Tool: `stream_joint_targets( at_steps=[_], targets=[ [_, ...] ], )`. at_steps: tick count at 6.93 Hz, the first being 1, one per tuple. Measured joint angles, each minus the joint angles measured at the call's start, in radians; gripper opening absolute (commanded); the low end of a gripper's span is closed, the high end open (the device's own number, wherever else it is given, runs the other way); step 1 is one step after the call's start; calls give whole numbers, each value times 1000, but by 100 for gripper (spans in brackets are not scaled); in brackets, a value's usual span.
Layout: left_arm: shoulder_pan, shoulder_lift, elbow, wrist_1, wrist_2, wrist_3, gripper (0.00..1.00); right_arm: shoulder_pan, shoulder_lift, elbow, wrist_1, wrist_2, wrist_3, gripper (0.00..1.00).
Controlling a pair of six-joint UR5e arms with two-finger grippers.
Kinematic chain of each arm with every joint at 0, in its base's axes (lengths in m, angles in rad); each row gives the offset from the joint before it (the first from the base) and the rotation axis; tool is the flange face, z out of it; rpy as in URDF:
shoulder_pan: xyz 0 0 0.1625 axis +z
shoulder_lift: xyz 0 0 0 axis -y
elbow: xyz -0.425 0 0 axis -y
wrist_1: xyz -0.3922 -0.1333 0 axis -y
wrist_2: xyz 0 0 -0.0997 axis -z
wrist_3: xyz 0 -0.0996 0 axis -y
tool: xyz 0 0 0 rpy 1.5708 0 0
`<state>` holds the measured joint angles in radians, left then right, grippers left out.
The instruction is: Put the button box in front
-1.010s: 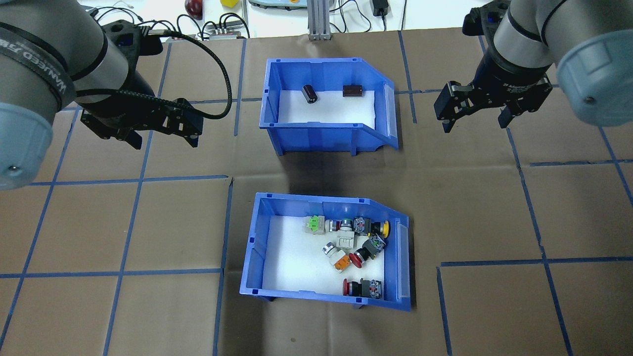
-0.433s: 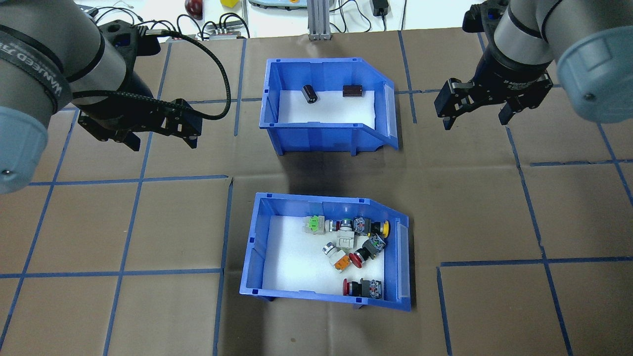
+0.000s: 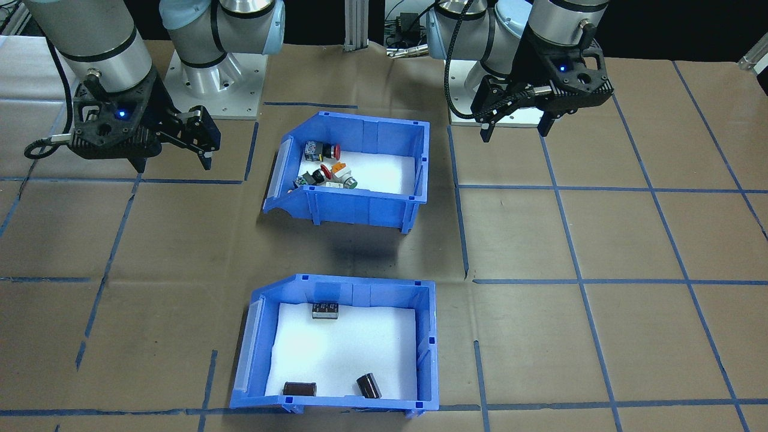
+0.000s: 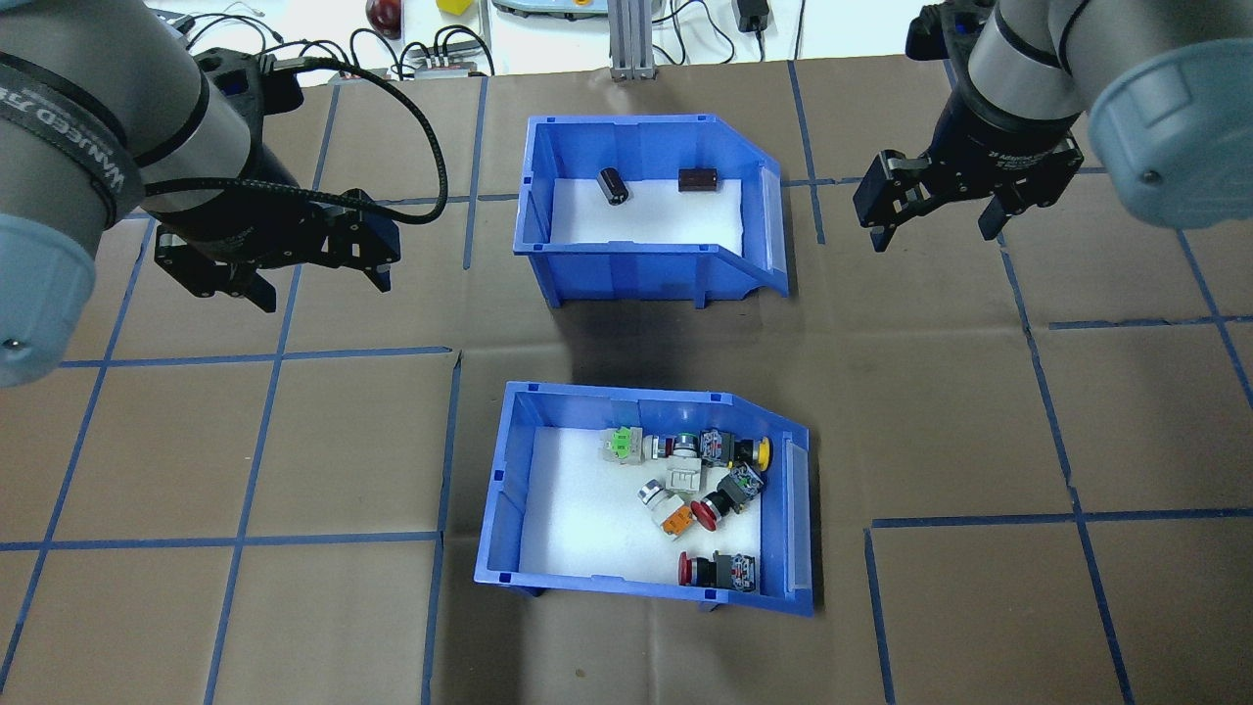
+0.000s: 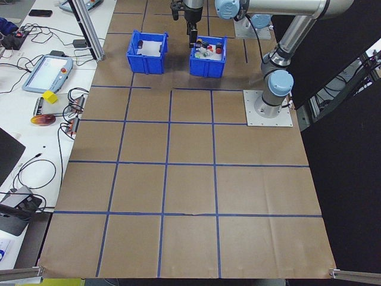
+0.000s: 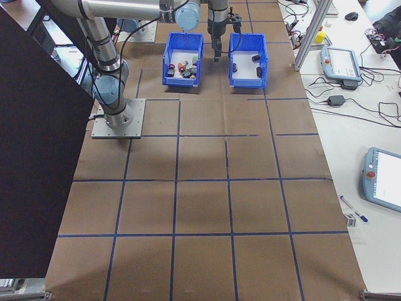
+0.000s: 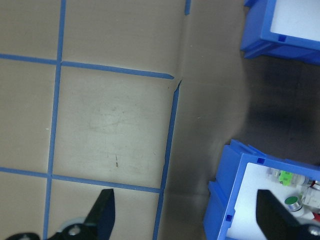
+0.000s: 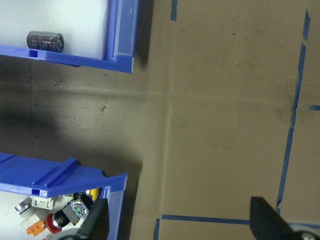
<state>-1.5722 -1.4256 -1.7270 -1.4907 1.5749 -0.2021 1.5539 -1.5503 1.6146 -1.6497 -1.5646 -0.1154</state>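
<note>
Button box (image 4: 646, 499) holding coloured switches, other blue bin (image 4: 646, 211) holding black cylinders, both pincers spread, empty.

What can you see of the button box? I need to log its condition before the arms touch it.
The button box is a blue plastic bin with a sloped open lip and white liner, standing upright on the brown table, nearer the robot than the other blue bin. Assorted red, orange, yellow and green push-buttons lie clustered toward its lip. Neither gripper touches it.
</note>
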Motion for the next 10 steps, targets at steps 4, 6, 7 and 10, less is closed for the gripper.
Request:
stream_joint_targets(
  at_steps=[4,6,7,10],
  targets=[
    [-7,148,-206,8,-8,-551,99,145,211,-214,12,-4,-259,100],
    [-47,241,-348,14,-64,-939,99,253,319,-309,3,-21,-417,100],
    [-104,261,-398,21,-88,-1111,98,303,365,-352,1,-32,-480,100],
    [-308,198,-495,162,-104,-1439,98,379,447,-420,-9,-40,-776,100]
  ],
)
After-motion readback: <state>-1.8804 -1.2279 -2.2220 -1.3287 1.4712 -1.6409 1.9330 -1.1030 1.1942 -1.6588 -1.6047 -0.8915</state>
